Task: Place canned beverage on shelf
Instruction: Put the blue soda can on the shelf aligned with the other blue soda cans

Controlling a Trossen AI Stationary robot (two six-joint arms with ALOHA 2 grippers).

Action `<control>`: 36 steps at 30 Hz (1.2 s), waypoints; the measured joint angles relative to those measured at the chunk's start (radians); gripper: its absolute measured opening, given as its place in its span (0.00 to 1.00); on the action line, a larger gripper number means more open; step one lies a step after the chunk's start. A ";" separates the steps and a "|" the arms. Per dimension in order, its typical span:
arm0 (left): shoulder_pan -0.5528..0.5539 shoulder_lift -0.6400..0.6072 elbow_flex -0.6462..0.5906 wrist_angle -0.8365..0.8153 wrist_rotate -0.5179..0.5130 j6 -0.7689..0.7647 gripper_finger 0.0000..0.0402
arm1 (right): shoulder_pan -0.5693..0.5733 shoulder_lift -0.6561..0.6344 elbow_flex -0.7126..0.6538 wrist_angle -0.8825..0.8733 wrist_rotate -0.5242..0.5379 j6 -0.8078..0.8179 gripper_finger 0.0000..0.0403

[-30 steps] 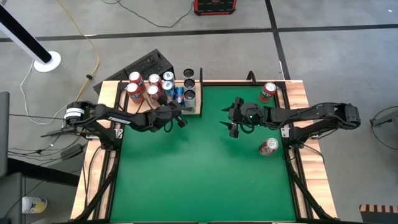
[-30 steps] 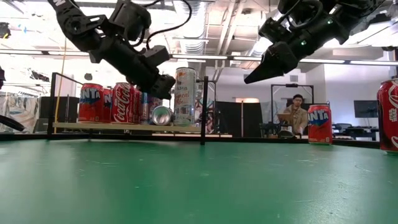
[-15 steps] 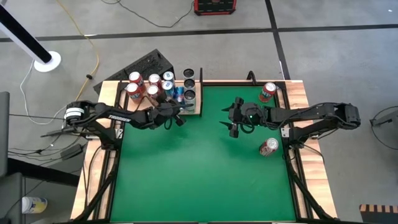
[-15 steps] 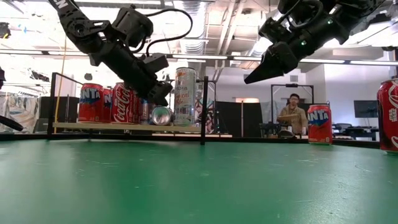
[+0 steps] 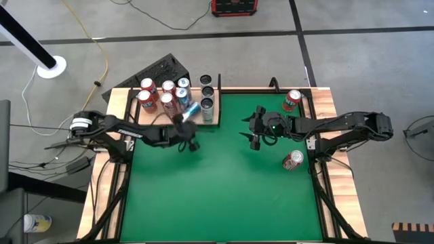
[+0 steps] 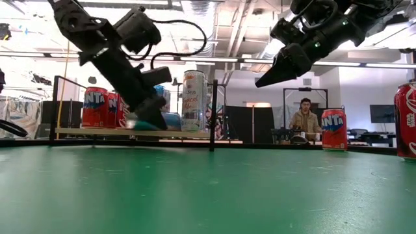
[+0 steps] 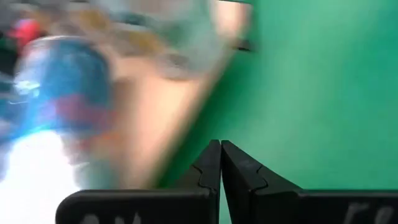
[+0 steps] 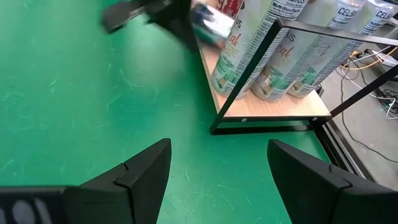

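We see a blue canned beverage lying on its side on the pale-wood shelf, at its front edge, beside the upright red cans and tall white cans. The left end effector sits just in front of it over the green surface, fingers clenched together and empty. The right end effector hovers well apart, mid-surface, its fingers spread wide.
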 joint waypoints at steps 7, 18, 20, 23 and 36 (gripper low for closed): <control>-0.207 -0.109 0.057 -0.210 -0.009 -0.090 0.00 | -0.002 0.000 0.000 0.012 0.000 -0.009 0.72; -0.234 -0.365 0.125 -0.554 -0.200 -0.189 0.00 | 0.016 0.000 0.000 0.036 -0.001 -0.008 0.72; -0.197 -0.367 0.112 -0.568 -0.158 -0.217 0.03 | 0.023 0.000 0.000 0.034 -0.001 -0.008 0.72; -0.151 -0.326 0.096 -0.532 -0.026 -0.215 0.13 | 0.027 0.000 0.000 0.028 -0.001 -0.007 0.72; -0.250 -0.086 0.103 -0.372 0.092 0.039 0.75 | 0.023 0.000 0.000 0.019 0.000 -0.014 0.72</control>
